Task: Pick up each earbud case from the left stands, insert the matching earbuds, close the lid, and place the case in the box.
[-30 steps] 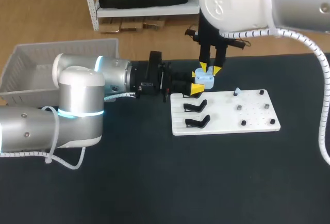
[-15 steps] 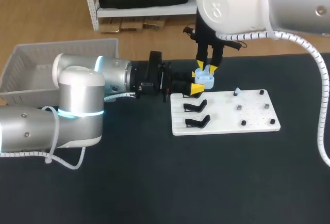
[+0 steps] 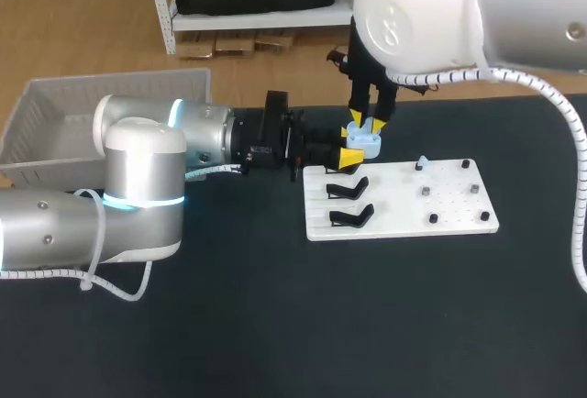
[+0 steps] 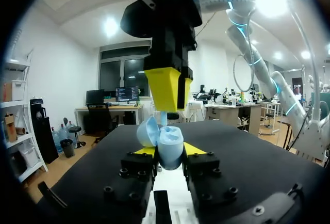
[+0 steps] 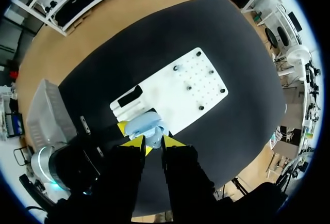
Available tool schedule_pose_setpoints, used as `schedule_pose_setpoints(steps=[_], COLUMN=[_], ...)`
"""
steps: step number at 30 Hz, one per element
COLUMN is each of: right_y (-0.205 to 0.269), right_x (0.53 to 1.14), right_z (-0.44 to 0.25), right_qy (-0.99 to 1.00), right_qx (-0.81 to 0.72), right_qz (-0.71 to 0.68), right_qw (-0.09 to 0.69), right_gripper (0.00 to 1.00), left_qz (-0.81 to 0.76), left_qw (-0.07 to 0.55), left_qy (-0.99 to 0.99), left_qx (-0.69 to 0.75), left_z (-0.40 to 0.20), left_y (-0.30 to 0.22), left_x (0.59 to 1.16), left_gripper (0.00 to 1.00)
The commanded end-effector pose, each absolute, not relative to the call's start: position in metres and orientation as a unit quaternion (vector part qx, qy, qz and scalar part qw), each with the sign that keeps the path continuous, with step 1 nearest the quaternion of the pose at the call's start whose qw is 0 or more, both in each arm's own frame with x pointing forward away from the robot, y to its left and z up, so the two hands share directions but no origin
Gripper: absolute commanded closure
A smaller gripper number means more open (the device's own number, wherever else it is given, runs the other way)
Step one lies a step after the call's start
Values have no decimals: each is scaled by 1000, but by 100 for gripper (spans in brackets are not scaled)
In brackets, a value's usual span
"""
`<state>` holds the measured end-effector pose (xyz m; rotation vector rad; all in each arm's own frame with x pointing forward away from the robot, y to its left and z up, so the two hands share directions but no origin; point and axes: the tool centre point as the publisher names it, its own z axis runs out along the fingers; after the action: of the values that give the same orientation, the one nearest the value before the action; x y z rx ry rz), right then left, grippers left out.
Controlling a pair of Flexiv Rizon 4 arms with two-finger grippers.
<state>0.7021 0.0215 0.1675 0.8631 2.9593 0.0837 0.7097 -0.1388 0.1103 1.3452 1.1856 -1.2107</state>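
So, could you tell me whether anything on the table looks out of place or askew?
Nothing stands out. The blue case sits open in the left gripper, the right gripper is above it, and the white board lies flat with one earbud standing on it.
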Motion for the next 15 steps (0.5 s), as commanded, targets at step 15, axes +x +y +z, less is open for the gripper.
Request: schedule_pose_setpoints(steps=[15], right_y=[19], right_x=[697], right_z=[161], right_qy=[958], right_qx=[282], right_qz=[33], right_qw=[29], right_gripper=[100], left_qz=[-493], left_qw=[473], left_qy=[483], left_qx=[548], left_z=[109], left_y=[-139], left_x=[709], left_gripper=[100])
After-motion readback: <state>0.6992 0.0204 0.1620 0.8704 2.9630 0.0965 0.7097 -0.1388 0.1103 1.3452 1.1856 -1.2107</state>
